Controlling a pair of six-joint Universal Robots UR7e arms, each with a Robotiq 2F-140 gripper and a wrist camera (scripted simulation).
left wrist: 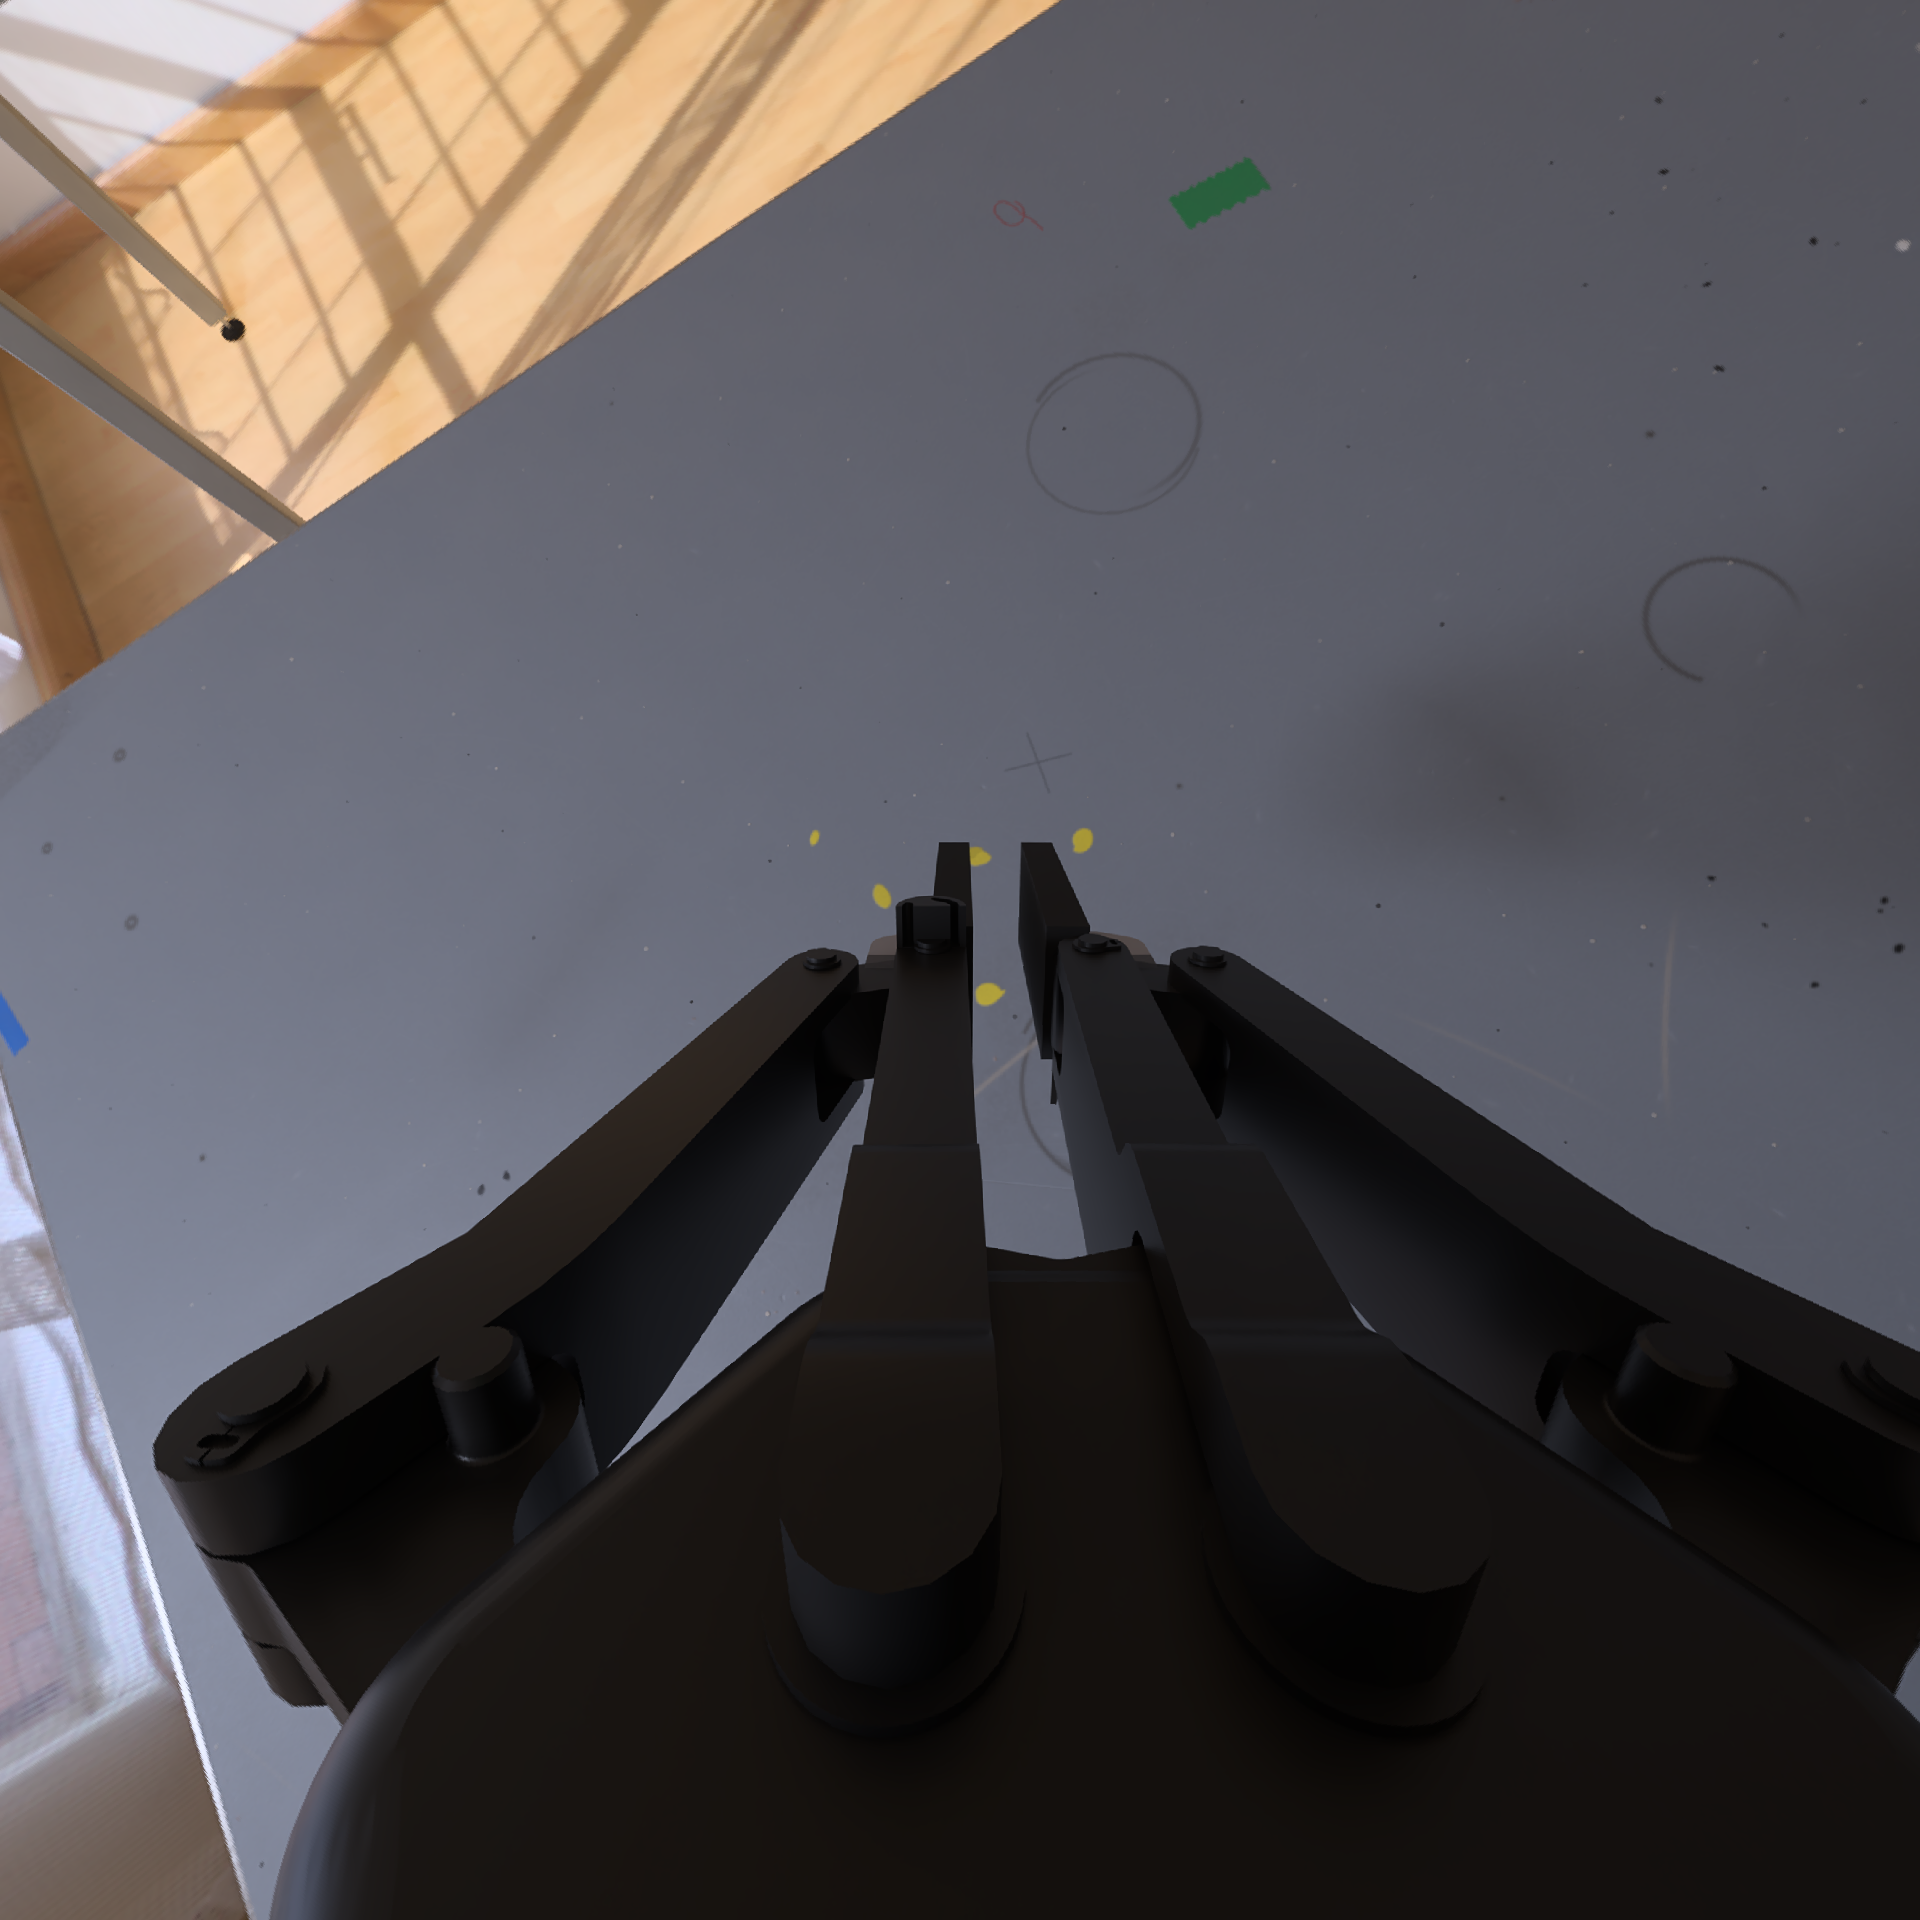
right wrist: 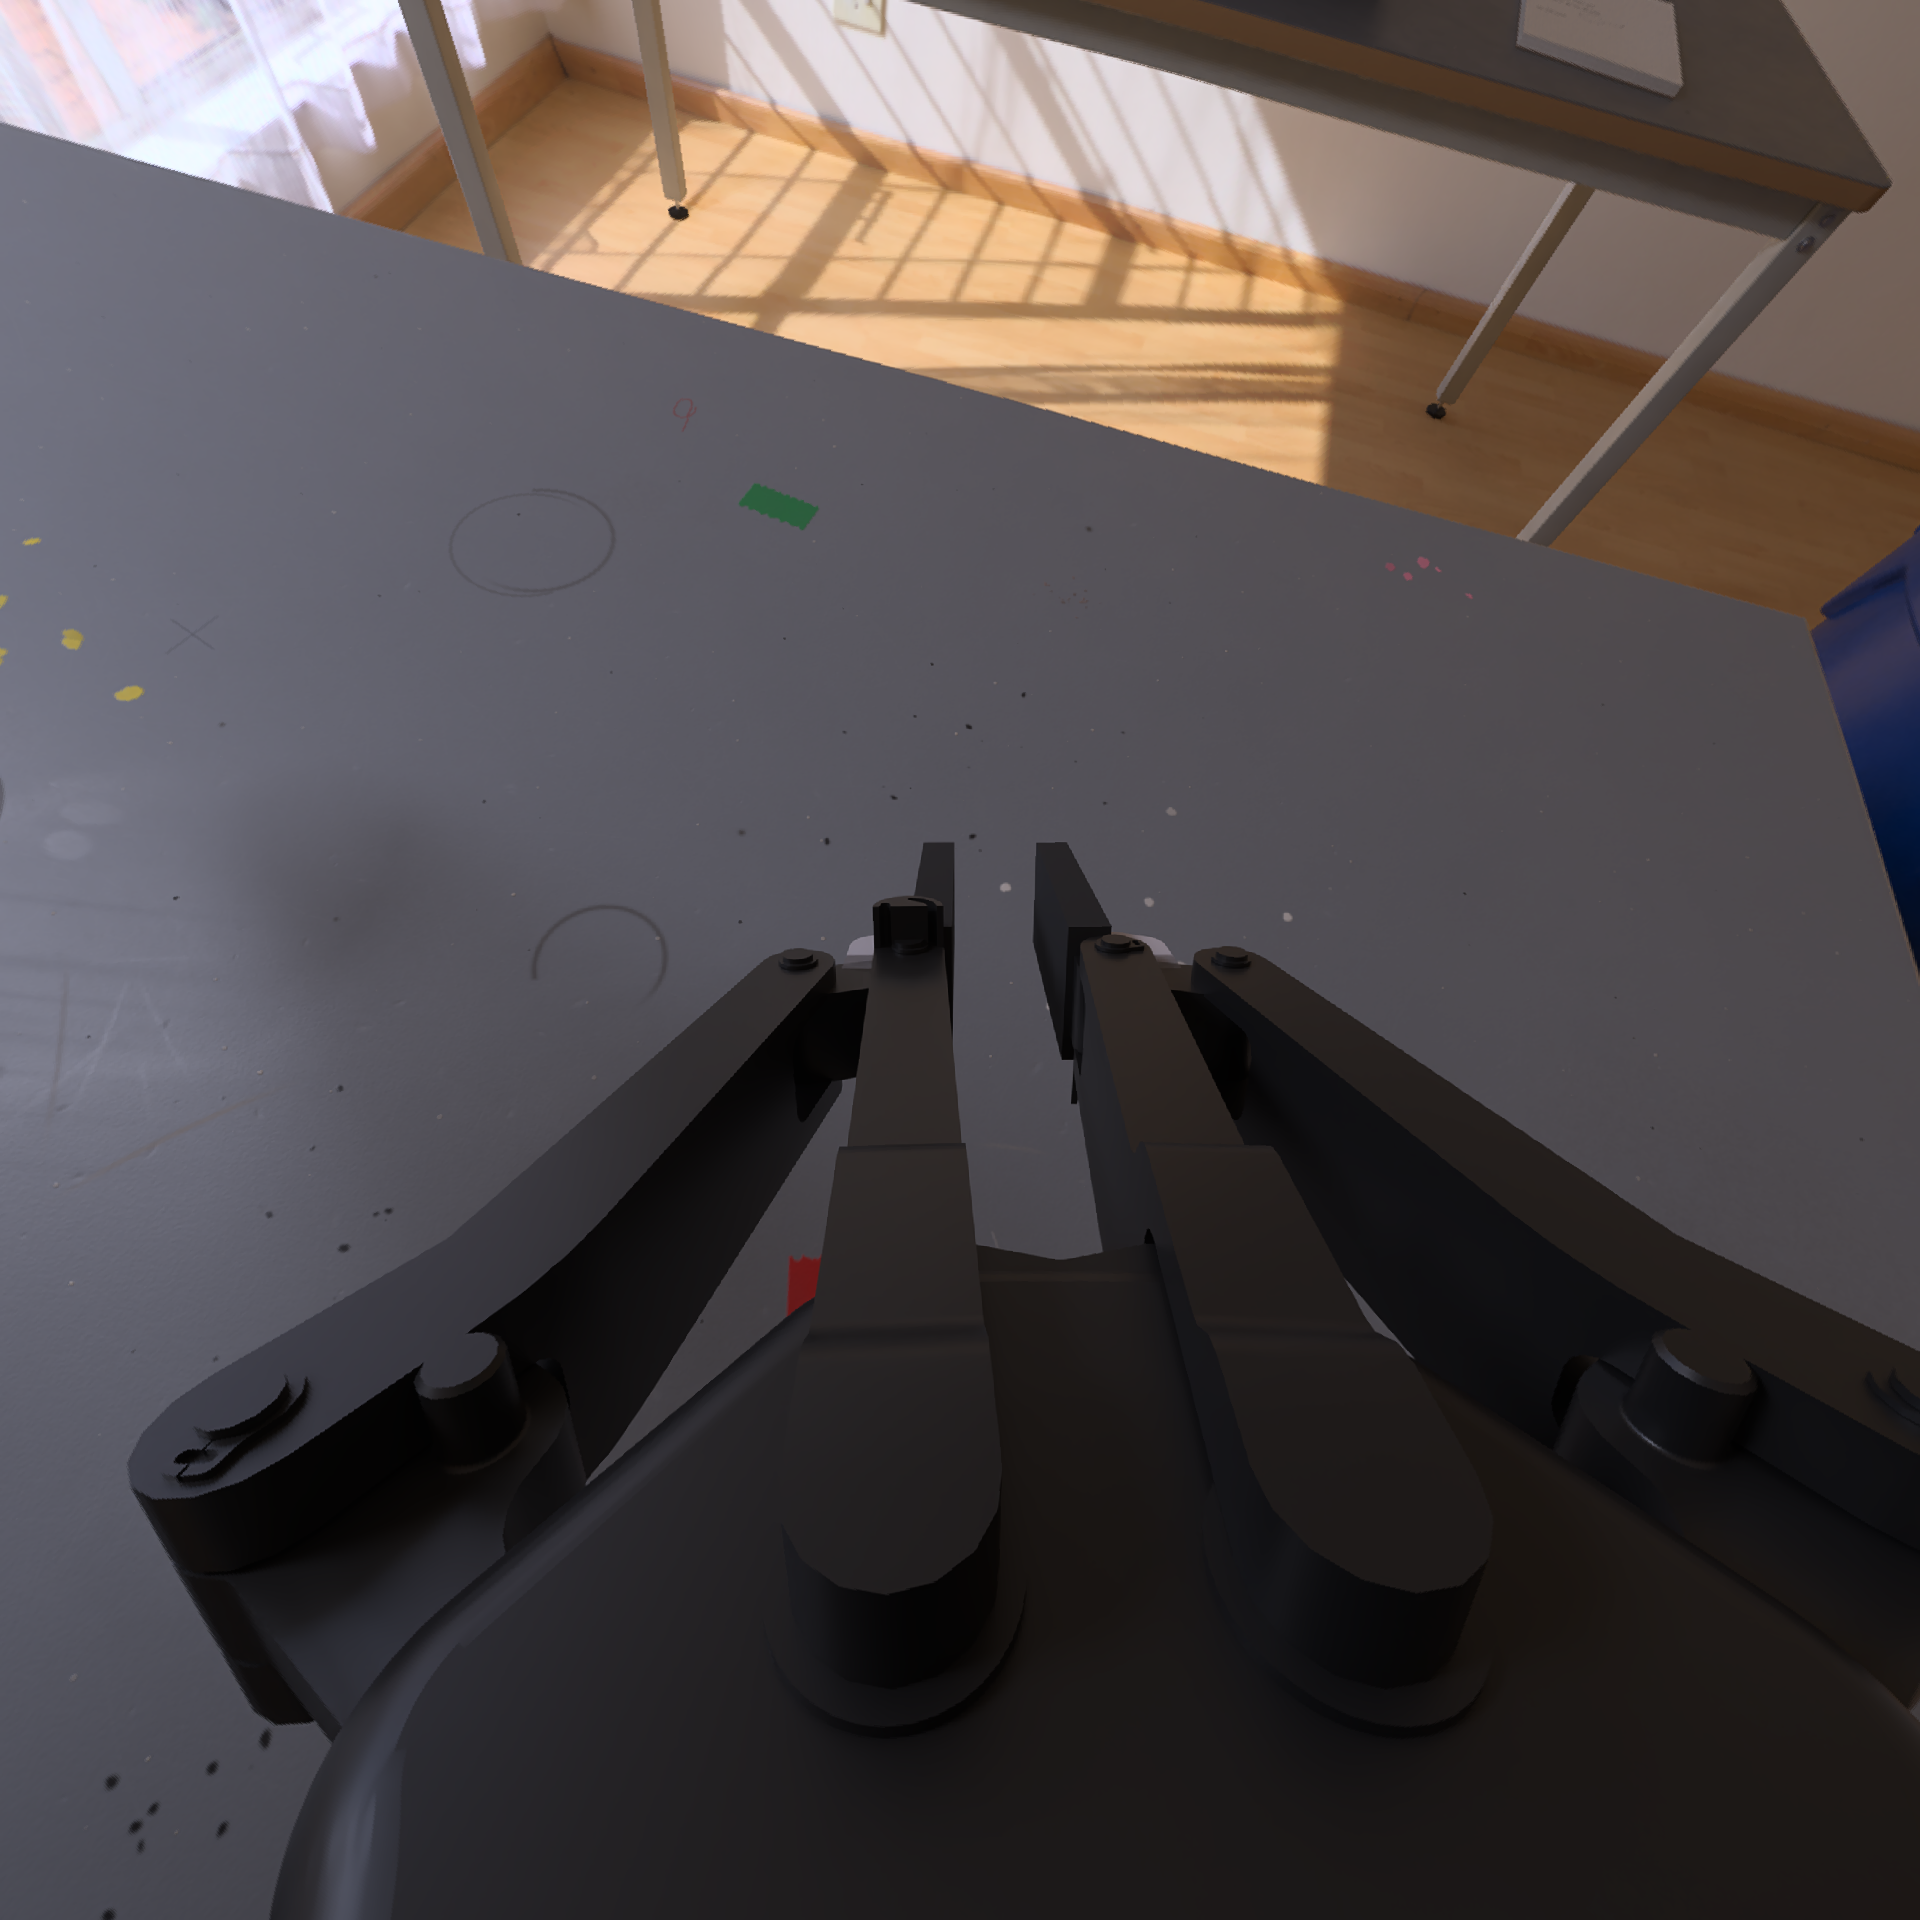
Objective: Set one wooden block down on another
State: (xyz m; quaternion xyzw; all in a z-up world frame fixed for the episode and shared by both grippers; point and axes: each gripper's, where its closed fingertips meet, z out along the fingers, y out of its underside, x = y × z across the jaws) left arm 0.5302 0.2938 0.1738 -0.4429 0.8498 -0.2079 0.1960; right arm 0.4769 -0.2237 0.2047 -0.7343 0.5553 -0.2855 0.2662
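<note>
In your left wrist view, start at the left edge: a scrap of blue tape (left wrist: 10,1023) sits on the grey desk (left wrist: 623,727), at about 9 o'clock from the left claw (left wrist: 995,862). The claw's two fingers are drawn nearly together, with only a thin slit between the pads and nothing pinched in it. Yellow paint spots (left wrist: 881,896) lie scattered close around the tips. A faint pencilled cross (left wrist: 1037,764) is just past them at 12 o'clock. Farther off at 12 o'clock is a drawn ring (left wrist: 1195,426), then a green tape strip (left wrist: 1219,193) at 1 o'clock. A broken ring (left wrist: 1720,563) lies at 2 o'clock.

In your right wrist view, the same yellow spots (right wrist: 71,638) show at the far left, at 10 o'clock from the right claw (right wrist: 994,868). Next come the ring (right wrist: 611,540) at 11 o'clock and the green strip (right wrist: 779,506) nearer 12. A bit of red tape (right wrist: 802,1283) peeks out beneath the linkage at 7 o'clock. This claw is likewise almost pressed together (its slit a touch wider) and empty. Pink specks (right wrist: 1421,564) lie at 2 o'clock, and a blue object (right wrist: 1881,675) stands off the desk's right edge at 3 o'clock.

Neither view shows you a wooden block, so you cannot tell where one lies.
</note>
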